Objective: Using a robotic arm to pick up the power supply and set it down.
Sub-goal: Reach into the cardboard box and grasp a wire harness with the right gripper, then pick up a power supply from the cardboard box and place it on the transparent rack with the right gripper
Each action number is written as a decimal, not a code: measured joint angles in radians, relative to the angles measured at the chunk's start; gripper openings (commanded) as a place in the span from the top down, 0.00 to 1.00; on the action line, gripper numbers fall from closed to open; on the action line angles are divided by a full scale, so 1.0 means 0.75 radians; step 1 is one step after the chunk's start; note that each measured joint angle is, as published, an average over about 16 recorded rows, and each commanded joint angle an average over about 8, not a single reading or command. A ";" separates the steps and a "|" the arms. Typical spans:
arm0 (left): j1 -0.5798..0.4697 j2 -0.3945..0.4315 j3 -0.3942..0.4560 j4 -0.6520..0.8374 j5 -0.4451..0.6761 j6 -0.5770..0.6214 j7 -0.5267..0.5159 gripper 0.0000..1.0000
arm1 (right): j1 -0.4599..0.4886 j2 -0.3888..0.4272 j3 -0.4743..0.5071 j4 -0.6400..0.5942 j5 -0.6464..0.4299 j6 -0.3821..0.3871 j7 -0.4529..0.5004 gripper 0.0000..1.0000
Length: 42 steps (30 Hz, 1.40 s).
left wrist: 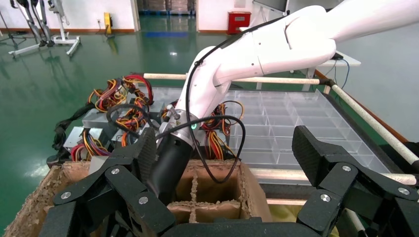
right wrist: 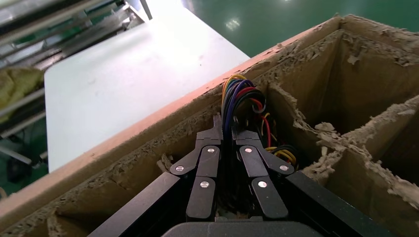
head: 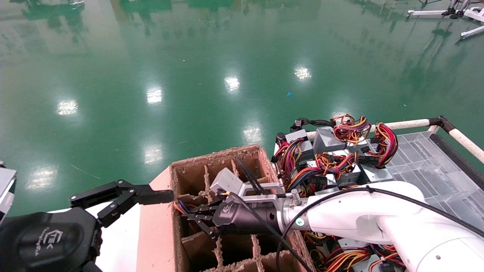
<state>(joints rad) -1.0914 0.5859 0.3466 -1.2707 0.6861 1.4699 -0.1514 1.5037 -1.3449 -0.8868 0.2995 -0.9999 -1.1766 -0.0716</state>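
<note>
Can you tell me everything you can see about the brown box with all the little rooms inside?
The cardboard box is brown, with ragged, frayed edges. Crossing cardboard dividers split it into open-topped compartments. It sits upright beside a white table. The right claw reaches into a compartment next to the box's wall, its fingers nearly shut around coloured wires sticking up there. The other compartments in view look empty.

A brown cardboard box (head: 189, 170) with frayed cardboard dividers stands open at the edge of a white tabletop (right wrist: 123, 74). Beside it lies a clear plastic tray (head: 427, 162) of ribbed compartments, framed by a pale rail with black corner joints (head: 440, 121). A glossy green floor (head: 189, 75) stretches beyond, mirroring ceiling lights. A white metal stand (head: 469, 15) sits far off.
</note>
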 measured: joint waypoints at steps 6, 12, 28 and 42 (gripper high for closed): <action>0.000 0.000 0.000 0.000 0.000 0.000 0.000 0.00 | 0.010 0.021 0.035 -0.052 0.081 -0.088 -0.011 1.00; 0.000 0.000 0.000 0.000 0.000 0.000 0.000 0.00 | 0.035 0.056 0.090 -0.096 0.175 -0.236 -0.031 1.00; 0.000 0.000 0.001 0.000 0.000 0.000 0.000 0.00 | 0.202 0.213 0.197 -0.087 0.374 -0.543 -0.069 1.00; 0.000 0.000 0.001 0.000 -0.001 0.000 0.000 0.00 | 0.376 0.496 0.183 0.001 0.420 -0.548 -0.023 1.00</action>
<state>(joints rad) -1.0916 0.5857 0.3473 -1.2707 0.6856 1.4696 -0.1510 1.7860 -0.9727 -0.7495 0.3000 -0.6852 -1.5879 -0.0887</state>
